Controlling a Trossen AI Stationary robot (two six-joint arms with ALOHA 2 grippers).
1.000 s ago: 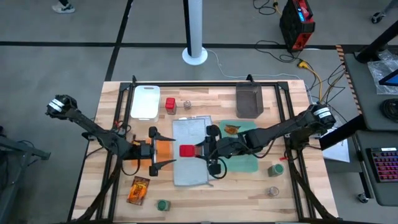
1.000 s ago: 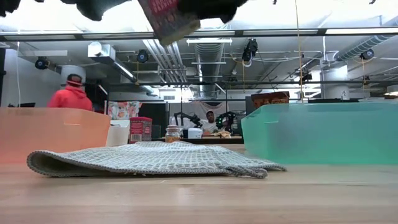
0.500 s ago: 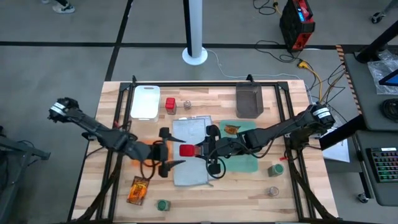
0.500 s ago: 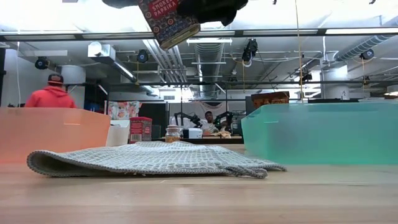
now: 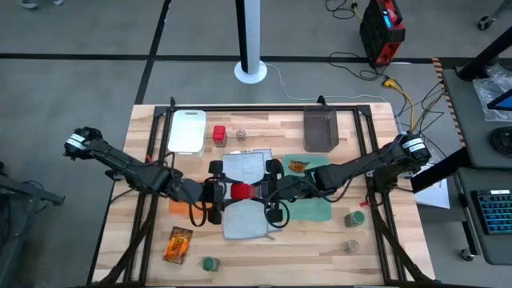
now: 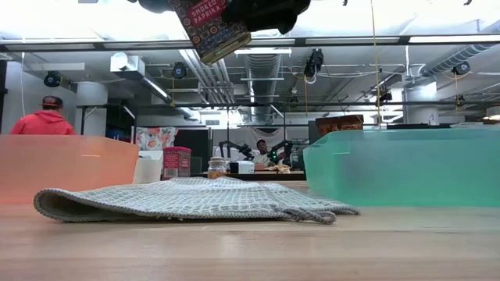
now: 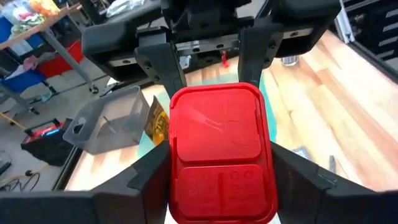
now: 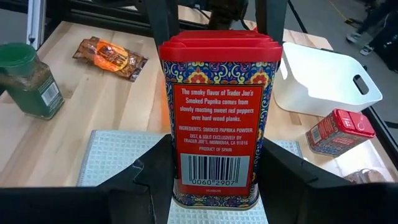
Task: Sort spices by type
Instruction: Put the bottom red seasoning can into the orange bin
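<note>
A red smoked-paprika tin [image 5: 239, 191] hangs in the air over the grey cloth [image 5: 244, 224] at mid-table, held between both grippers. My left gripper [image 5: 226, 192] comes from the table's left and is shut on its red lid end [image 7: 217, 149]. My right gripper [image 5: 254, 190] comes from the right and is shut on its base end [image 8: 214, 180]. In the low view the tin [image 6: 211, 27] shows tilted, high above the cloth. A second red tin [image 5: 219, 134] stands on its base by the white bin. My left gripper pinches the tin's lid end by its two narrow sides [image 7: 177, 171] between its two fingers. It comes slanting a little downward from the table's left, fingers along the tin. The tin is clear of the cloth. My right gripper pinches the tin's base end by its two narrow sides [image 8: 180, 180] between its two fingers. It comes slanting slightly downward from the table's right, fingers along the tin. The tin lies tilted, lid toward the left gripper, lifted clear.
White bin [image 5: 186, 130] and dark grey bin [image 5: 320, 130] stand at the far edge, a shaker [image 5: 240, 134] between. One packet [image 5: 298, 166] lies in the green bin [image 5: 316, 208], another [image 5: 178, 244] near left. Green-topped jars [image 5: 209, 263] [image 5: 352, 218] and a shaker [image 5: 350, 246] stand near the front.
My left gripper has moved toward the table's right, up to the tin's lid end, has tipped nearer to level, and its fingers have closed in from wide open onto the tin. My right gripper has kept the tin in place in the air.
</note>
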